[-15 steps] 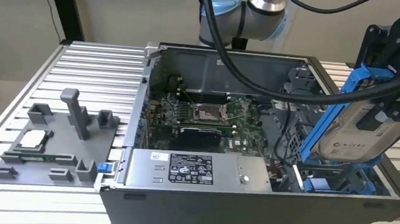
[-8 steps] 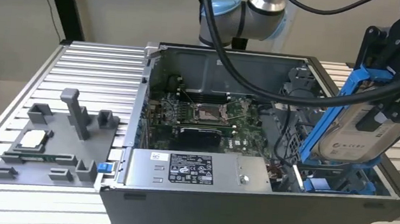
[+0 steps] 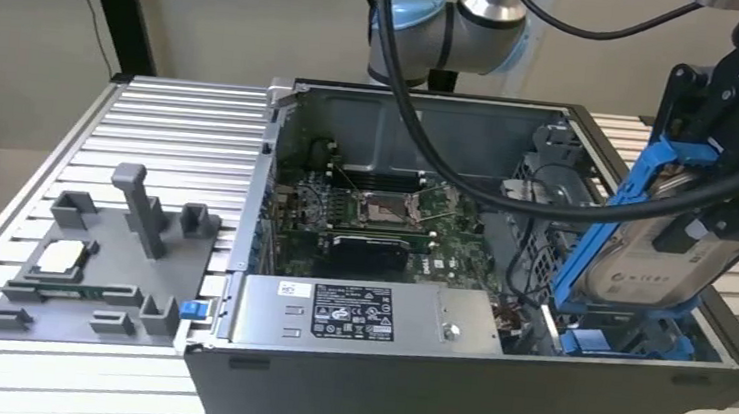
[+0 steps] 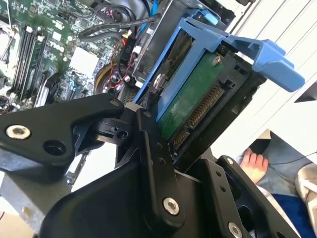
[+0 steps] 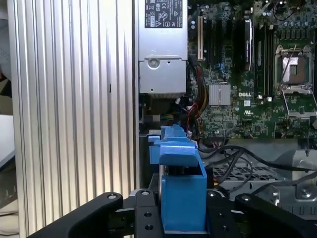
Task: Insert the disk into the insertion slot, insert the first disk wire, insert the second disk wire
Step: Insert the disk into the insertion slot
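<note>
With fingers [image 4: 151, 144] pinching the disk [image 3: 667, 248], tilted over the insertion slot [image 3: 613, 341], best square edges and descend gently.

Open from above across the green motherboard [image 3: 383, 218] in the middle of the grey metal computer case [image 3: 459, 406]. Crowded at the exterior view's right: thick black cables [image 3: 544, 210] looping near the blue plastic drive bay [image 3: 626, 342], and just above it the tilted silver-grey rectangular disk [image 3: 660, 263], clamped in the black gripper [image 3: 712, 192] jaws. Blocked along the near wall by the grey labelled power-supply box [image 3: 360, 317]. Bare ribbed aluminium desk [image 3: 175, 130] at far left; grey fixture tray with upright posts [image 3: 112, 245] at near left.
</note>
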{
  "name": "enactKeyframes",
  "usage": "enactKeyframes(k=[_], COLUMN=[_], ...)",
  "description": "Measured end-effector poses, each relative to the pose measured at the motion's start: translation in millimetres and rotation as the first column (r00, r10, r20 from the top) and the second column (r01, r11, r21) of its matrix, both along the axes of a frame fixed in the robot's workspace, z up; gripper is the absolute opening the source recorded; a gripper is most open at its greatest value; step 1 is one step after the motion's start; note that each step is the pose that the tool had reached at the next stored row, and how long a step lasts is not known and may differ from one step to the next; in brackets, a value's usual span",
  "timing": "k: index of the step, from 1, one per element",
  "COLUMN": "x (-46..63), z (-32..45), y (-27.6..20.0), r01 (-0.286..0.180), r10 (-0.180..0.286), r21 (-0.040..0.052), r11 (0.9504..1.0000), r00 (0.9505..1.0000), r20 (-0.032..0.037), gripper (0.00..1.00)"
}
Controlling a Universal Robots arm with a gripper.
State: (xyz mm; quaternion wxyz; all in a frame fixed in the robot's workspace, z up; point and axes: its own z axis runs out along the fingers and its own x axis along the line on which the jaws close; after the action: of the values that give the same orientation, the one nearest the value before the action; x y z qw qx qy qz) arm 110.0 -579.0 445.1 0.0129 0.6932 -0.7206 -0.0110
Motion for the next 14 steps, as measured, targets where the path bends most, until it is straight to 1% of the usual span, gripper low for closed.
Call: enactKeyframes(k=[4,9,14], x=[4.0,8.3,8.6], z=[-5.9,-12.1,-13.0], y=[0.0,0.0,0.0], r01=[0.0,0.0,0.0], r10=[0.0,0.0,0.0], r21=[0.0002,0.0034,0.0036], r11=[1.0,1.0,1.0], r00=[1.0,1.0,1.0], r20=[0.0,0.0,0.0], gripper=[0.0,0.0,0.0])
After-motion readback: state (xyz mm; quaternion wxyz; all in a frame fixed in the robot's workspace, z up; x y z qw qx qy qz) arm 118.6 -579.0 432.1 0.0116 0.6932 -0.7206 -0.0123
